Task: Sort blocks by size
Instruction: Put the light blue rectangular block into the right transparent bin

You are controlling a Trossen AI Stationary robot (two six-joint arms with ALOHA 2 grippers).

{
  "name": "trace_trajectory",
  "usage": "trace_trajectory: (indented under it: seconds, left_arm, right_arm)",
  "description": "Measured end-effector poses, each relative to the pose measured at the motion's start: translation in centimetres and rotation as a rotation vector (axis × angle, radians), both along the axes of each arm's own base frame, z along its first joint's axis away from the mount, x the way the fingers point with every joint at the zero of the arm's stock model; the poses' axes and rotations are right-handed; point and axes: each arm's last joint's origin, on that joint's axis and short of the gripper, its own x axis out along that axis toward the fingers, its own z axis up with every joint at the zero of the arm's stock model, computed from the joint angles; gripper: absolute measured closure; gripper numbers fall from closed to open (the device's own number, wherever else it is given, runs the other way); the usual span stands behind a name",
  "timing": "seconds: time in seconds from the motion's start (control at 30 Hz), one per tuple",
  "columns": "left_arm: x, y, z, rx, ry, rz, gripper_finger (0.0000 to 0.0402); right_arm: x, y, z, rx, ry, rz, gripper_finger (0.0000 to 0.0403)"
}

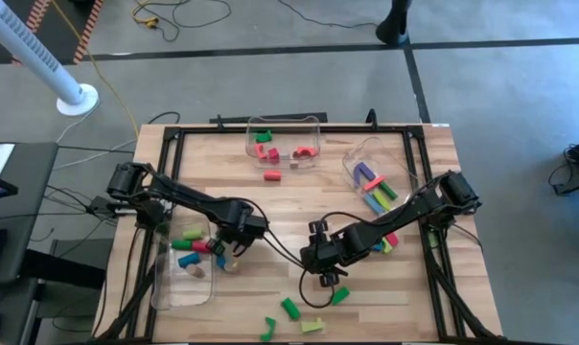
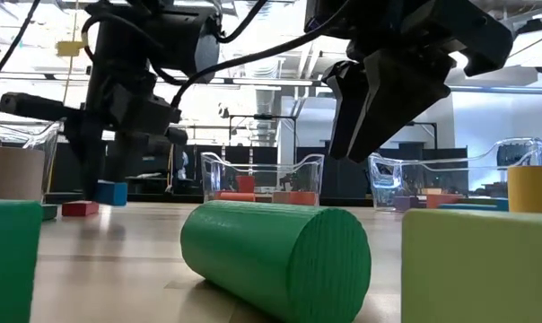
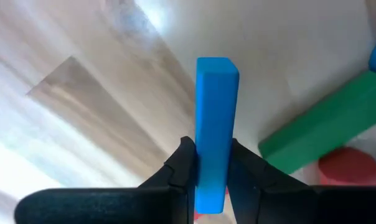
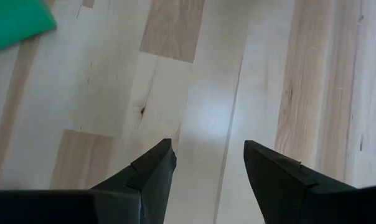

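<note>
My left gripper [image 1: 234,251] points down beside the clear bin on the table's left [image 1: 179,287] and is shut on a blue bar block [image 3: 216,112]. Around it lie a green bar [image 3: 325,134], a red cylinder [image 3: 348,169] and other coloured blocks [image 1: 192,245]. My right gripper [image 1: 326,278] hangs open over bare wood [image 4: 206,74] near the table's middle, with nothing between its fingers. Green blocks [image 1: 289,309] lie on the table near the front edge; a green cylinder [image 2: 275,256] rests there on its side. My left gripper pinches the blue bar's two long sides [image 3: 211,163] between its two fingers, near one end of the bar. The fingers come from above, pointing down, and lie across the bar. In the low view the blue block [image 2: 111,191] sits at table level.
A clear bin with red and green blocks [image 1: 283,144] stands at the far edge, and another with long coloured bars [image 1: 376,177] at the far right. A yellow-green block [image 1: 312,326] lies near the front. Bare wood shows in the middle.
</note>
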Motion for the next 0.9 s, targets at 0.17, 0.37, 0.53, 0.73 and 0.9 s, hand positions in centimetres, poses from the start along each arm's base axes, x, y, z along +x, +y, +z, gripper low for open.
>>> trace_trajectory:
  seconds: [0.17, 0.37, 0.53, 0.73, 0.9]
  left_arm:
    - [0.3, 0.0, 1.3, 0.009, 0.017, 0.003, 0.0344]
    - [0.9, -0.1, 3.1, 0.027, 0.013, 0.005, 0.0343]
    - [0.7, 0.0, 5.9, 0.017, -0.084, 0.013, 0.0342]
    - [-0.8, 0.4, 10.6, 0.034, -0.327, 0.064, 0.0341]
    - [-2.3, 0.7, 14.3, -0.014, -0.595, 0.096, 0.0341]
  right_arm:
    - [0.0, -0.1, 0.0, 0.0, 0.0, -0.003, 0.0178]
    - [-0.5, -0.9, 1.0, -0.052, -0.005, -0.048, 0.0178]
    - [-1.6, -1.6, 3.7, -0.093, -0.072, -0.087, 0.0178]
    - [-3.6, -2.6, 7.8, -0.13, -0.191, -0.122, 0.0178]
    - [-5.2, -3.6, 11.1, -0.167, -0.318, -0.156, 0.0178]
